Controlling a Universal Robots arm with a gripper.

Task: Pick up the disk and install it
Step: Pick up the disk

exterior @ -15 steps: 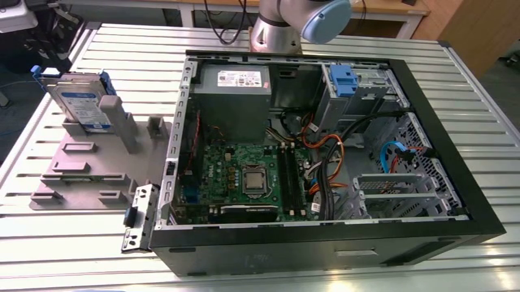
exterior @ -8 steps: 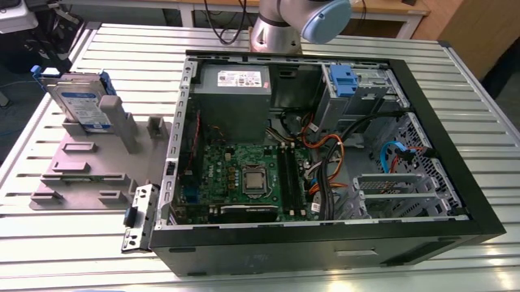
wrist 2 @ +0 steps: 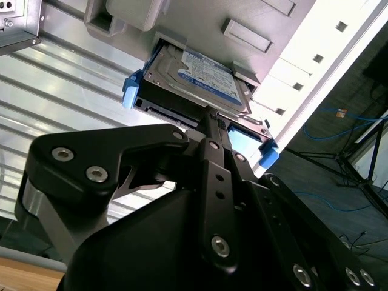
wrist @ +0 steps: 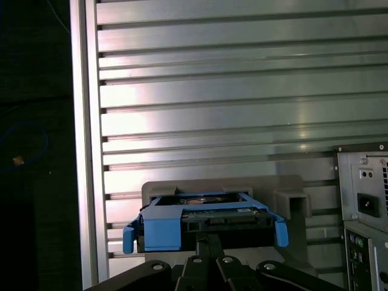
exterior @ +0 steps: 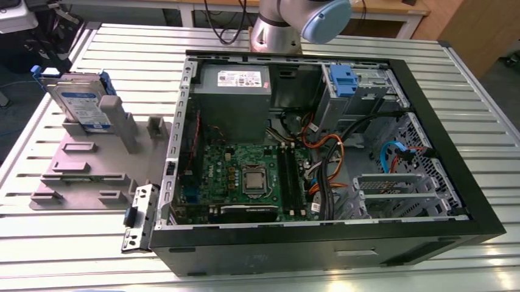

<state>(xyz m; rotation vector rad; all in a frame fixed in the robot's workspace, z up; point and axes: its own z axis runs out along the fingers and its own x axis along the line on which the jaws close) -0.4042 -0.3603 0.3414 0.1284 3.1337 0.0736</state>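
- Black end effector (wrist: 209,241) sits nearest in both wrist views: its fingers are pressed together at the tips and grip nothing.
- Just beyond those tips is the disk (wrist: 206,219), with the end of its blue carrier bracket facing the end effector. In the second wrist view the blue-and-white label on the disk (wrist 2: 203,73) shows.
- The disk stands on edge, leaning back, in a slot of a grey fixture (exterior: 89,164) by the table's far corner on the exterior view's left. In that view the disk (exterior: 81,103) is right by the end effector.
- The slatted metal table (exterior: 49,243) carries the fixture and, just beside it, an open computer case (exterior: 325,234) lying on its side.
- Inside the case are a green motherboard (exterior: 243,176), a grey power-supply box (exterior: 234,85) toward the far edge, and a blue tab (exterior: 341,79) in the drive bay by the far wall.
- The arm rises at the table's far edge, behind the case.
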